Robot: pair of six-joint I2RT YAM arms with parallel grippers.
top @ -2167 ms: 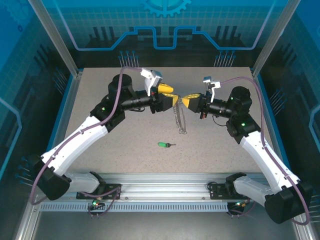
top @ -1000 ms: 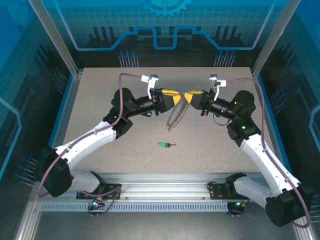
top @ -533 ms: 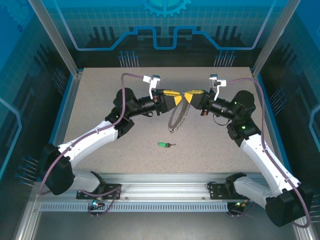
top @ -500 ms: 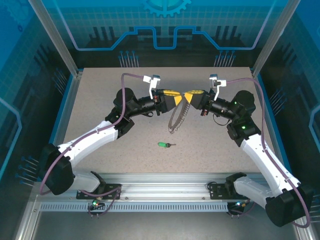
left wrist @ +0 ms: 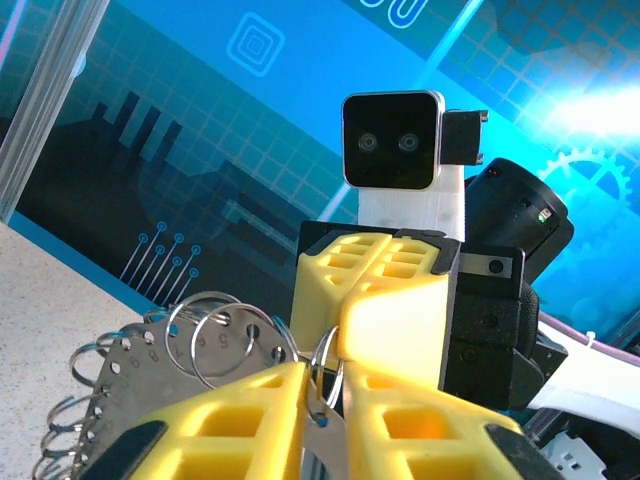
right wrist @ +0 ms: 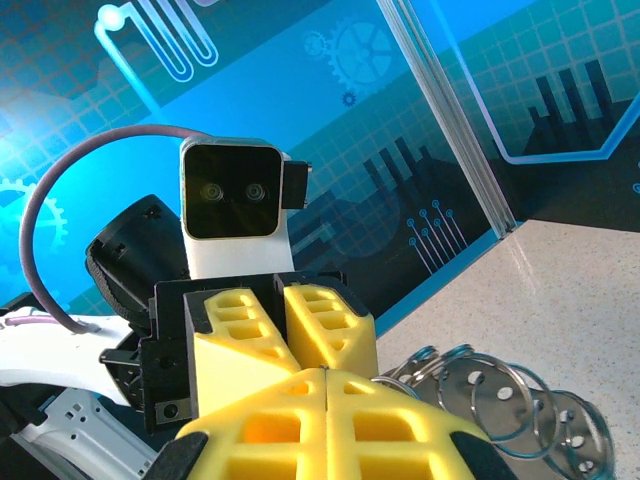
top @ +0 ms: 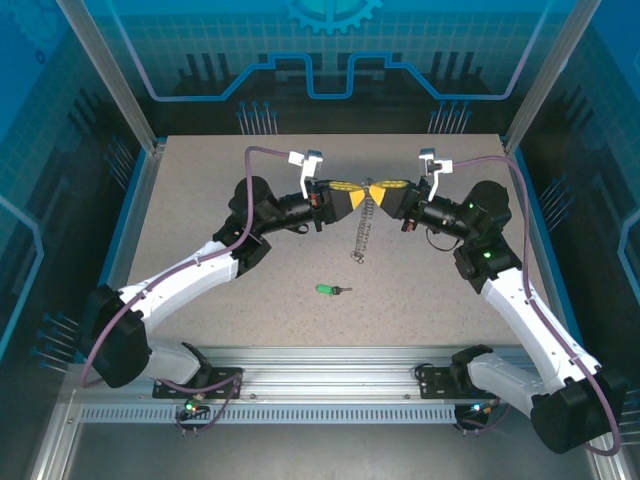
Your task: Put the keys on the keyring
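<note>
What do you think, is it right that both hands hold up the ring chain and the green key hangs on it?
No: the top view shows the green key lying on the table, off the ring chain; only the right hand holds that up.

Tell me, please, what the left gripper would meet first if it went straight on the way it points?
The right gripper, facing the left gripper tip to tip, with the keyring chain hanging where they meet. Whether the tips touch is unclear.
</note>
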